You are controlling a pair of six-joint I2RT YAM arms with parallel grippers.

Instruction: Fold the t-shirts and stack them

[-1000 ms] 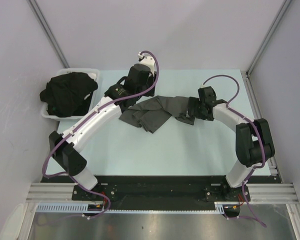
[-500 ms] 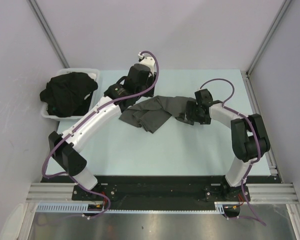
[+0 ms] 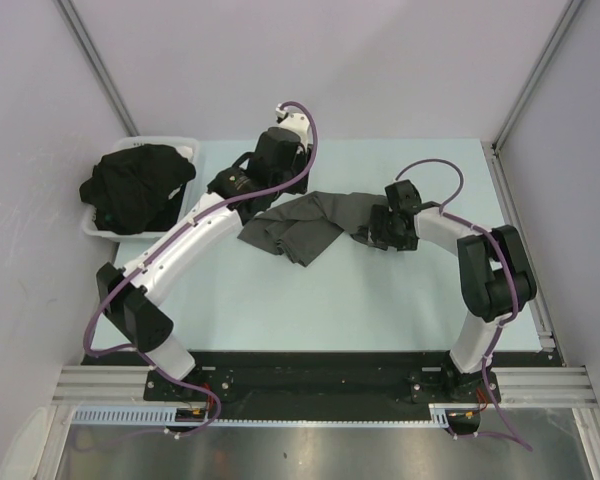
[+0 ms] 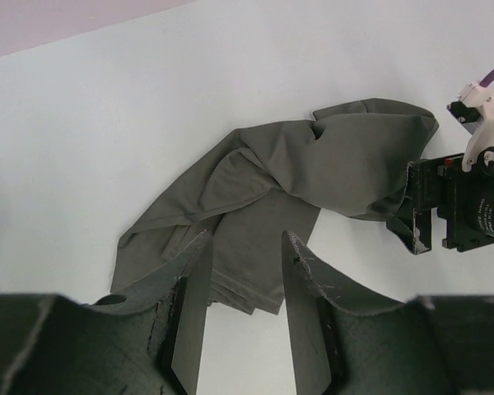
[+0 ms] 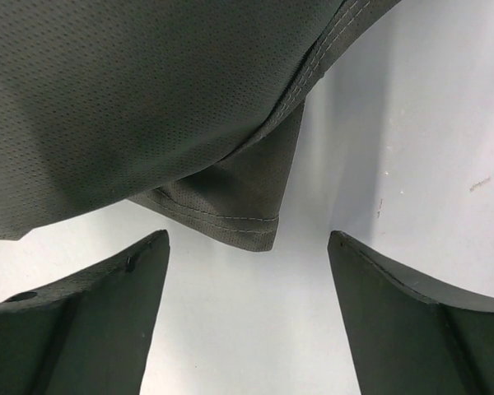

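Note:
A charcoal grey t-shirt point(image 3: 308, 222) lies crumpled in the middle of the table; it also shows in the left wrist view point(image 4: 313, 164). My left gripper point(image 3: 242, 200) hovers high above it, open and empty, with the shirt's folded edge ahead between the fingertips point(image 4: 245, 239). My right gripper point(image 3: 372, 232) is at the shirt's right end, open wide and empty point(image 5: 249, 239). A hemmed corner of the shirt point(image 5: 239, 210) lies just ahead of its fingers, not touching them. Several black t-shirts point(image 3: 135, 185) are heaped in a white tray.
The white tray point(image 3: 185, 143) stands at the back left corner of the table. Grey walls with metal frame posts close in the left, back and right sides. The right gripper shows in the left wrist view point(image 4: 445, 206).
My right gripper has slid a little to the left, closer to the shirt's right end. The left arm and the shirt have not moved.

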